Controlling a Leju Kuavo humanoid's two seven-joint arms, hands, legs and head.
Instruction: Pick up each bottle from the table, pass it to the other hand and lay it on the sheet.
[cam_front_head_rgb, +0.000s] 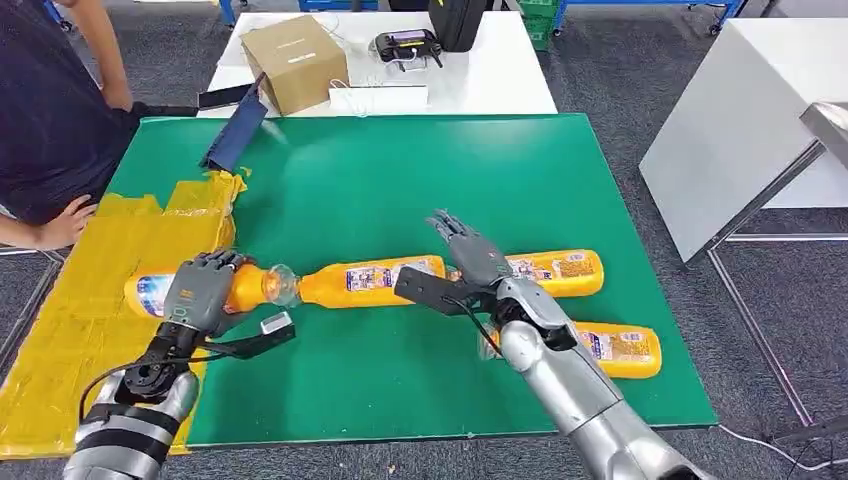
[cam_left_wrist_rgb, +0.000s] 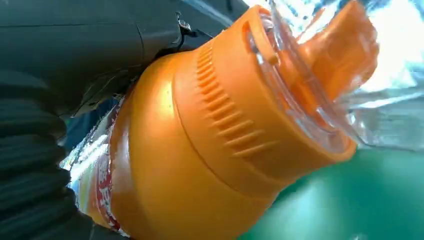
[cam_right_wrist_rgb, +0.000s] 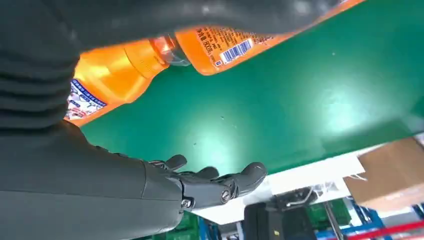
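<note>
Head view: the left hand (cam_front_head_rgb: 200, 290) wraps the held bottle (cam_front_head_rgb: 160, 292) at the edge of the yellow sheet (cam_front_head_rgb: 90, 290), its long axis crosswise, cap toward the right hand (cam_front_head_rgb: 470, 262), which hovers spread and empty over the next bottle (cam_front_head_rgb: 370, 280) on the green counter (cam_front_head_rgb: 400, 180).

Left wrist view: the held bottle's orange cap (cam_left_wrist_rgb: 260, 115) juts beyond the closed fingers.

Right wrist view: fingers (cam_right_wrist_rgb: 220, 182) apart, bottles just beside.

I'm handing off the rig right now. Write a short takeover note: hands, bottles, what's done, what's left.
Left hand grips an orange bottle held up with its base over the yellow sheet and its cap end over the green mat.
Right hand is open, holding nothing, above the bottles mid-mat.
Three more bottles lie on the mat: middle bottle, far bottle, near bottle.
Done: one bottle reaching the sheet, not yet released.
Left: release it, then transfer the other three.
</note>
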